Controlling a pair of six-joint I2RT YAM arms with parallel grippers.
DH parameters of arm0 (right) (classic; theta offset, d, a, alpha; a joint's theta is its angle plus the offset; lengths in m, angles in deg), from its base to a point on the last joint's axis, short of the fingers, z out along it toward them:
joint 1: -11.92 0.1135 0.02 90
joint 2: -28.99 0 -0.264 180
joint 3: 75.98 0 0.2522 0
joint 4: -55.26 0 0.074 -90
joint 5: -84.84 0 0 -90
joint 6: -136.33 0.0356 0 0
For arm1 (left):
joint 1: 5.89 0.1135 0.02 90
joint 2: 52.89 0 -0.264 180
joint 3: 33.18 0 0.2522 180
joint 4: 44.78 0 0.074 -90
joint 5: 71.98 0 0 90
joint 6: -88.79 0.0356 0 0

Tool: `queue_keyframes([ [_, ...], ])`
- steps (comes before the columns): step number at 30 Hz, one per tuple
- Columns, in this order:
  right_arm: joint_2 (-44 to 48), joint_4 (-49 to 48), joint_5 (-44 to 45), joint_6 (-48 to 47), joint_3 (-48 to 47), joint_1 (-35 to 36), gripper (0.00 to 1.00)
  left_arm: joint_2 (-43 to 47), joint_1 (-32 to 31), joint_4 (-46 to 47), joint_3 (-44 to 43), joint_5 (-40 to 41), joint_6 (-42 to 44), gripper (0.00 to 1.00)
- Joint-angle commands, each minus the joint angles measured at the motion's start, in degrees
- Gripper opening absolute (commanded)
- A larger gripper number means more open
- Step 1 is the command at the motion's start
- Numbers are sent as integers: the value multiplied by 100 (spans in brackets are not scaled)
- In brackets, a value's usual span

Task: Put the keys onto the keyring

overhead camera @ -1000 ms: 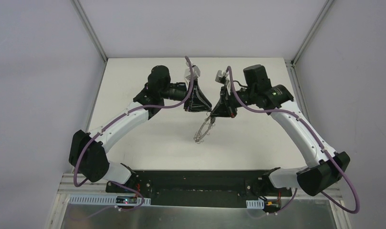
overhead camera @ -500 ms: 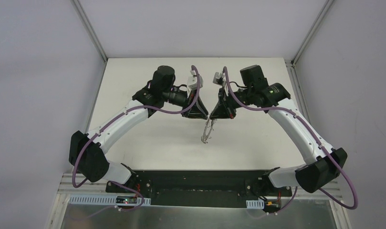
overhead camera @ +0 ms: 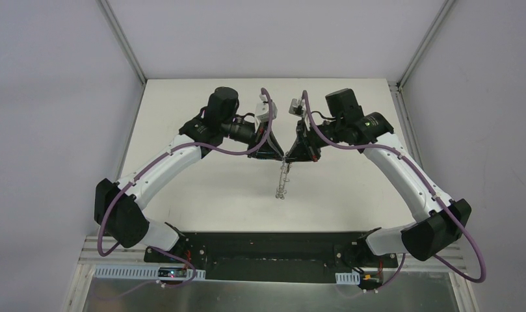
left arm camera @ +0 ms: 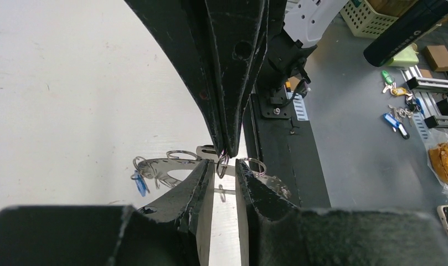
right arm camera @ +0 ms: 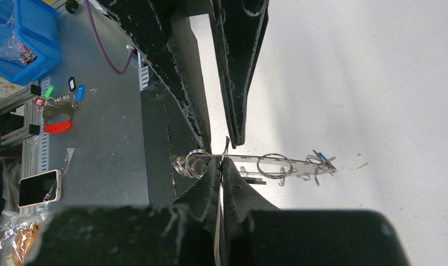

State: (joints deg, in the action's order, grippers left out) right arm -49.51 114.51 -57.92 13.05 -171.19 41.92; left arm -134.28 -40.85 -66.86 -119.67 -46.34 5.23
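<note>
Overhead view, bottom of frame: a black base plate [overhead camera: 273,250] carries both arms. The left arm [overhead camera: 159,174] and right arm [overhead camera: 403,172] bow outward, then converge at mid-frame above the white table [overhead camera: 227,198]. Just below their meeting point the keyring [overhead camera: 283,181] hangs edge-on as a thin, nearly vertical line, with its upper end at the fingertips. Right wrist view, lower centre: the right gripper [right arm camera: 221,169] is closed, its pads pinching a small wire loop at the keyring's rim. The ring runs horizontally to the right of the frame, edge-on. Left wrist view, lower centre: the left gripper [left arm camera: 224,172] stands narrowly parted, with light showing between its fingers. The pinched loop sits in that gap under the right gripper's tips, which reach in from the top of the frame; whether the left fingers touch it cannot be told. Behind them the keyring's flat grey face extends to the left, edged with wire loops [left arm camera: 181,154], and a blue-headed key [left arm camera: 138,187] hangs at its left end. Overhead view, upper frame: the table ends against pale walls [overhead camera: 52,97].
</note>
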Motion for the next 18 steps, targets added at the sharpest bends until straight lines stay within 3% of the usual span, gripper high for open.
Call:
queue_keyframes([
  [1,18,-123,-187,-28,-257,28,0,-59,-103,126,-268,-210,36,19],
  [9,46,-176,-196,21,-249,24,0,-113,-121,38,-225,-222,110,12],
  [14,96,-257,-168,111,-257,18,0,-130,-125,-25,-215,-279,151,0],
  [18,142,-386,-110,258,-233,14,0,-88,-125,349,-114,-329,-211,0],
])
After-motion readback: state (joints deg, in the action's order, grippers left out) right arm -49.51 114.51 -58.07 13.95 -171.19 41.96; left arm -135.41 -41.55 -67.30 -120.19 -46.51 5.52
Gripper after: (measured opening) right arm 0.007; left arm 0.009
